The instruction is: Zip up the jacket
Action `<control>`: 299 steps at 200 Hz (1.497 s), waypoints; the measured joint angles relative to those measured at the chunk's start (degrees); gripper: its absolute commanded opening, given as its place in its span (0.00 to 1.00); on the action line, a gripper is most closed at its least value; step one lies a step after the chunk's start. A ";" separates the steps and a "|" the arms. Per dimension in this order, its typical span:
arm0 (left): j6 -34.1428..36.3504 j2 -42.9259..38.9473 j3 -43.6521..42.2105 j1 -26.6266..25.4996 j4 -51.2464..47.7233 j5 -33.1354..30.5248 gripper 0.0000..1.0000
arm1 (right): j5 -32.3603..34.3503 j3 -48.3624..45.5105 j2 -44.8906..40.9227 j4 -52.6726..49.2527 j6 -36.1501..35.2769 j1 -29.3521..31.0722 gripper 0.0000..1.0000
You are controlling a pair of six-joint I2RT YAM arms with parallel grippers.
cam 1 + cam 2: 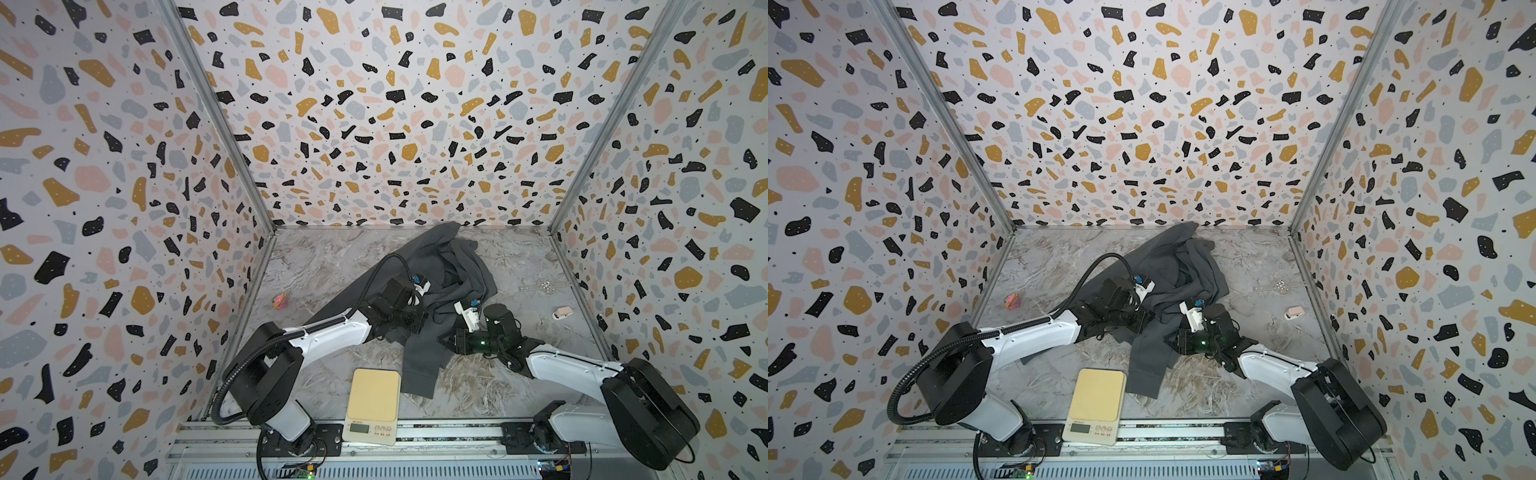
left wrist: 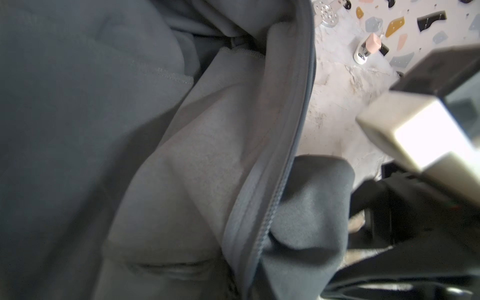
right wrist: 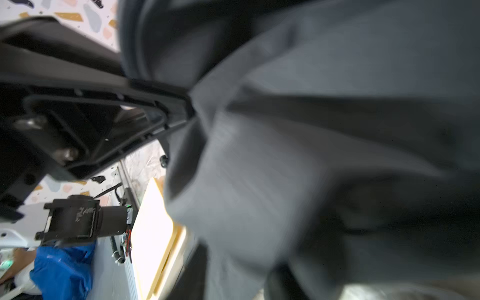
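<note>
Jacket (image 1: 449,266) crumpled mid-table (image 1: 316,266), unzipped: zipper (image 2: 296,145) edge lies unjoined, lining exposed. Zipping not begun. Left claw (image 1: 417,323) and right claw (image 1: 444,338) at the fabric; cannot tell whether either is clamped.

Left arm (image 1: 332,334): white shell, black joint housings
Right arm (image 1: 569,368): white shell, black joint housings
Conduit (image 1: 226,384): black, ribbed hose
Right wrist (image 1: 482,343): black, green light
</note>
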 measured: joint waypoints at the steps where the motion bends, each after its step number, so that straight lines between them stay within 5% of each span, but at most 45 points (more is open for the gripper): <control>1: 0.00 0.02 0.00 0.00 0.07 -0.04 0.43 | 0.00 0.02 0.04 0.02 -0.09 0.00 0.00; 92: 0.07 7.43 0.09 -0.66 2.64 -1.95 0.55 | 5.03 2.01 0.13 -9.49 -2.64 -1.40 0.00; 223: 10.38 3.65 -0.44 -16.52 -3.78 -34.69 0.65 | 19.54 1.38 -8.59 -27.67 -0.94 -9.62 0.00; 299: 13.44 6.08 -0.92 -20.61 -1.05 -29.09 0.65 | 20.96 0.90 -10.08 -30.32 -1.22 -11.89 0.00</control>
